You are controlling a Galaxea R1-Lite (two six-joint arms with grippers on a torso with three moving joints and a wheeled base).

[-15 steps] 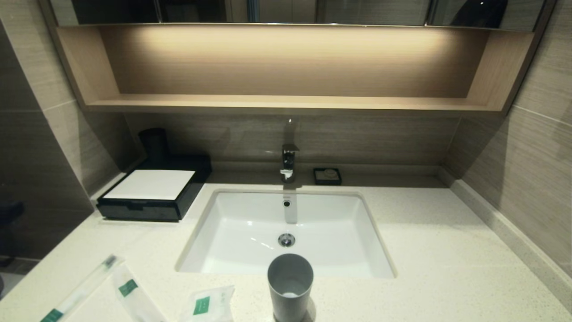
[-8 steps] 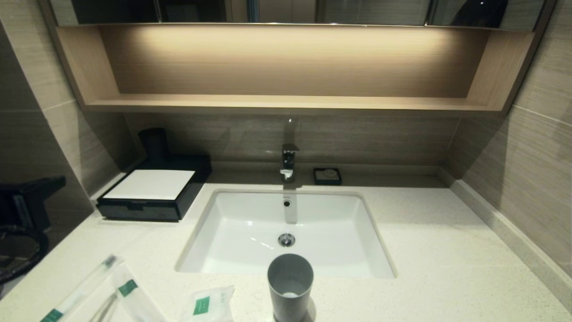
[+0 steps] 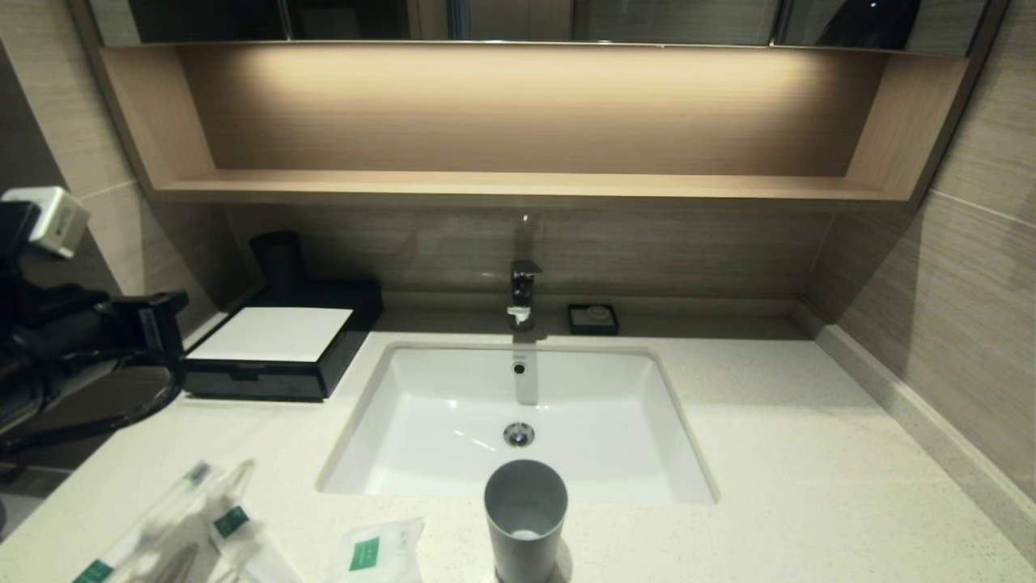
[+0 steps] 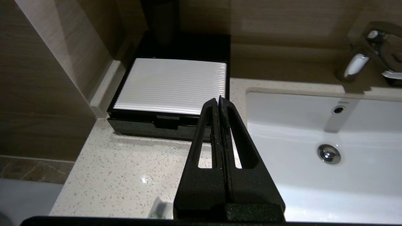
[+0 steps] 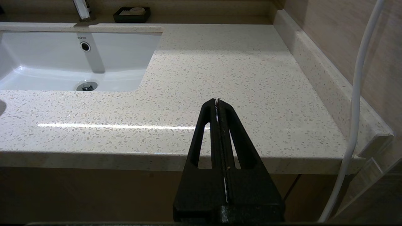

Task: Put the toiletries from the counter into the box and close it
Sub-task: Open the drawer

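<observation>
The left claw [image 4: 219, 99], clenched on nothing, hangs over the counter [image 3: 769, 453] short of the box [image 3: 267, 380] by the far wall, packets [image 3: 364, 555] nearest the front edge, and pressed-together jaws may bump its drawer, whose front the head and wrist views both show plainly.
</observation>
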